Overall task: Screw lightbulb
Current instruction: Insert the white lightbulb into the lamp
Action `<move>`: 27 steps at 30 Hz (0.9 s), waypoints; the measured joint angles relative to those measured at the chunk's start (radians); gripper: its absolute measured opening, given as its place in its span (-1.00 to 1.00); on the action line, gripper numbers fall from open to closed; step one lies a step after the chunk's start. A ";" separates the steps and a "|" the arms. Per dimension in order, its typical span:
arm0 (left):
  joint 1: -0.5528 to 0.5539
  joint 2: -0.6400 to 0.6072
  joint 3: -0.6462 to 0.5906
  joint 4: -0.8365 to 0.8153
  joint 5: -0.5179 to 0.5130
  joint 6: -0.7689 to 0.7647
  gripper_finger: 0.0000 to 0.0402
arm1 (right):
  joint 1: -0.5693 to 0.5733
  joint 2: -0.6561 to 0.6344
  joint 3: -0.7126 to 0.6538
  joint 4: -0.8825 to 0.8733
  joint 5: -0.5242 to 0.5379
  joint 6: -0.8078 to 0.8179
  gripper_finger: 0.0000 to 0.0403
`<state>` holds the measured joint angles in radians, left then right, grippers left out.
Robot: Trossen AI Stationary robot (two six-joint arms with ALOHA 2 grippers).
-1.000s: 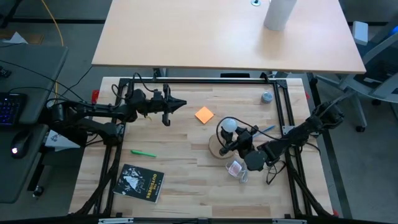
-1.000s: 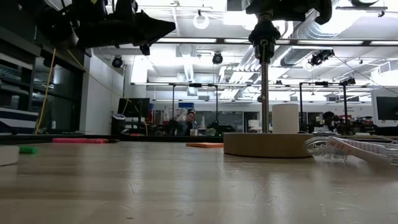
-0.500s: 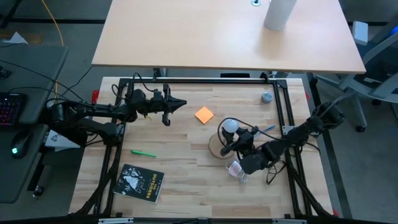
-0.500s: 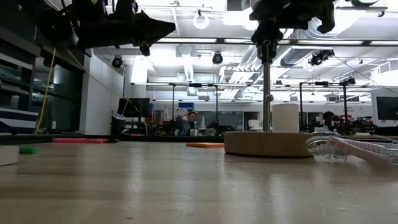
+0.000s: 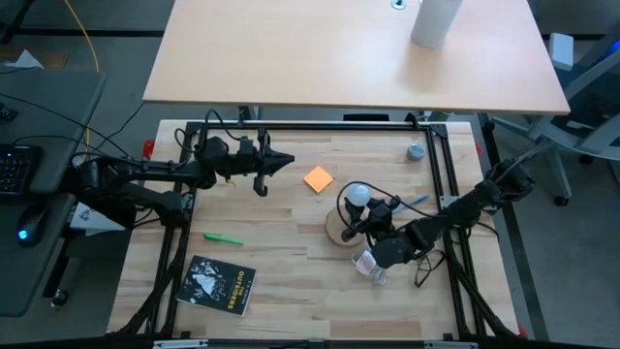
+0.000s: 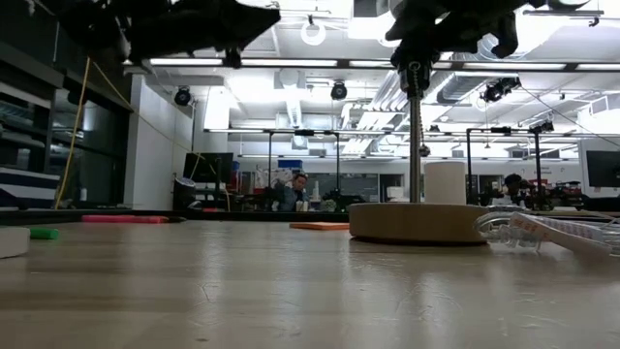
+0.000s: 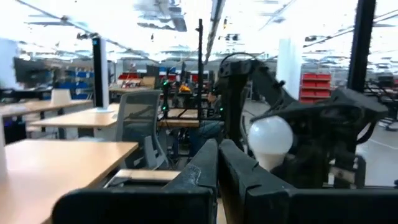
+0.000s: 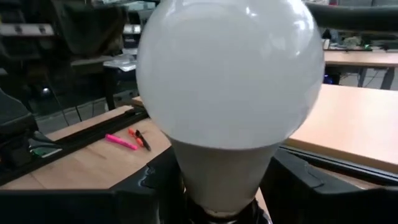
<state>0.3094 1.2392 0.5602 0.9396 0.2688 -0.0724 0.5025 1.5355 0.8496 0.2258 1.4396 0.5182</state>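
Lightbulb (image 5: 359, 193) upright over the round wooden base (image 5: 339, 230) at the right half of the desk (image 5: 281, 242), near the orange note (image 5: 317, 179). Right claw (image 5: 373, 215) at the bulb's neck, fingers (image 8: 298, 183) flanking it; firm grip or slack, cannot tell. Left claw (image 5: 288, 161) raised, well apart at left, pinched closed, holding nothing.

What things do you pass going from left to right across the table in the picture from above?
Green pen → black book → left claw → orange note → white lightbulb → small grey thing.
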 joint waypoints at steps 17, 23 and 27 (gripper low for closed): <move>-0.045 0.100 0.266 -0.244 -0.012 0.022 -0.44 | -0.019 -0.001 0.018 0.026 -0.045 -0.119 -0.12; -0.052 0.111 0.274 -0.244 -0.011 0.001 -0.27 | -0.019 -0.002 0.047 0.031 -0.046 -0.183 -0.12; -0.051 0.111 0.274 -0.244 -0.012 -0.013 -0.24 | -0.018 -0.003 0.055 0.032 -0.066 -0.184 -0.12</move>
<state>0.2581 1.3501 0.8341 0.6956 0.2573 -0.0851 0.4843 1.5330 0.9051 0.2579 1.3732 0.3342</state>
